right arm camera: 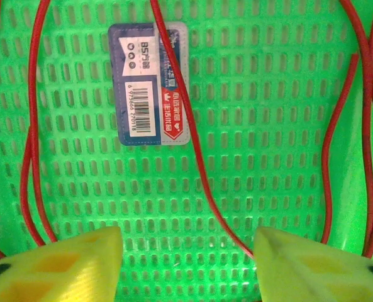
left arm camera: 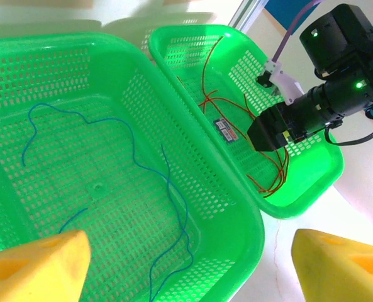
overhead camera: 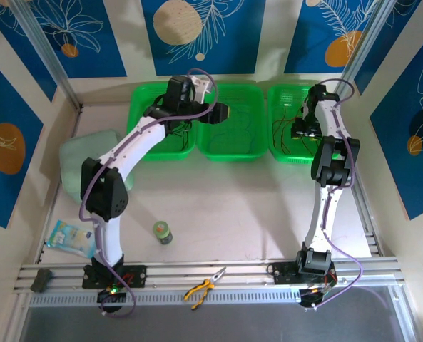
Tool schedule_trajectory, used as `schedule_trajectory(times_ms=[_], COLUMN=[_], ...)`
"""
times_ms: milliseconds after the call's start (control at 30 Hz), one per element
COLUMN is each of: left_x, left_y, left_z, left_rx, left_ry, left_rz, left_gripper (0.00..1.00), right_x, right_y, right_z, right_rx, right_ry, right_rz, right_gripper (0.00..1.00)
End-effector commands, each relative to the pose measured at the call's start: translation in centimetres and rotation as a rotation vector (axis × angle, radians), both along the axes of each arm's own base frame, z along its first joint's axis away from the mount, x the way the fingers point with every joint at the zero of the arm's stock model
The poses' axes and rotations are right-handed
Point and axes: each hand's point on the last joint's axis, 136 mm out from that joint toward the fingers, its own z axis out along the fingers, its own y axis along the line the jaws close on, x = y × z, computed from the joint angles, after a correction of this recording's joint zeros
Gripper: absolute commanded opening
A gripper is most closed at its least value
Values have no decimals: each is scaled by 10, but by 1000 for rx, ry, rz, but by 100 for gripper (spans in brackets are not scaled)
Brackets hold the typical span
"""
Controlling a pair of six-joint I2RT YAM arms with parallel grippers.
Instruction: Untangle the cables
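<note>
Thin blue cable (left arm camera: pixel 167 179) lies loose on the floor of the middle green basket (overhead camera: pixel 232 153). My left gripper (left arm camera: pixel 192 264) hovers open over that basket's left part, with nothing between its yellow fingers (left arm camera: pixel 41 267). Dark red cables (right arm camera: pixel 199 161) snake over the floor of the right basket (overhead camera: pixel 277 153). My right gripper (right arm camera: pixel 186 264) stands open low over them, and one red strand runs up against its right finger (right arm camera: pixel 312 264). That right gripper (left arm camera: pixel 265 133) is seen inside the right basket. Black cables (overhead camera: pixel 186 139) lie in the left basket (overhead camera: pixel 136 114), partly hidden by the left arm.
A blue and white label (right arm camera: pixel 150 85) sticks to the right basket's floor. On the table lie a small green bottle (overhead camera: pixel 162 232), yellow-handled pliers (overhead camera: pixel 205 287), a plastic packet (overhead camera: pixel 70 236) and a pale green pad (overhead camera: pixel 79 160). Metal rails run along the near edge.
</note>
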Motion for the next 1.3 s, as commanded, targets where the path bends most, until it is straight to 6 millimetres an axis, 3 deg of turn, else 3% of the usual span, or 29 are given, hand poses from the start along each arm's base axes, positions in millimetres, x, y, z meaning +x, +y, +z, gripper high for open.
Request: schedule_trajectory(times_ms=[0, 33, 67, 133, 300, 400, 500, 700, 1000, 1267], left_x=[-6, -6, -7, -9, -15, -26, -39, -70, -86, -94], left_y=[19, 24, 31, 48, 112, 157, 205, 282, 308, 325], left_z=[29, 29, 31, 37, 47, 45, 33, -11, -66, -98], left_rx=[-9, -9, -12, -11, -21, 8, 65, 181, 339, 385], left_ry=[-74, -79, -86, -107, -185, -210, -245, -303, -374, -395], left_rz=[30, 41, 57, 91, 219, 319, 450, 670, 705, 779], left_gripper=[89, 100, 100, 100, 100, 100, 100, 100, 100, 100], right_x=[3, 2, 1, -2, -18, -35, -53, -86, -114, -117], right_y=[5, 6, 9, 14, 32, 42, 56, 81, 80, 78], right_z=[53, 60, 69, 84, 120, 132, 133, 105, 52, 45], right_rx=[-18, -20, -18, -19, -3, 54, 142, 199, 100, 44], right_ry=[-104, -119, -138, -179, -300, -382, -496, -703, -873, -992], right_rz=[-11, -14, -15, -16, -14, -41, -61, -44, -18, 41], right_gripper=[69, 70, 72, 99, 99, 99, 99, 99, 99, 99])
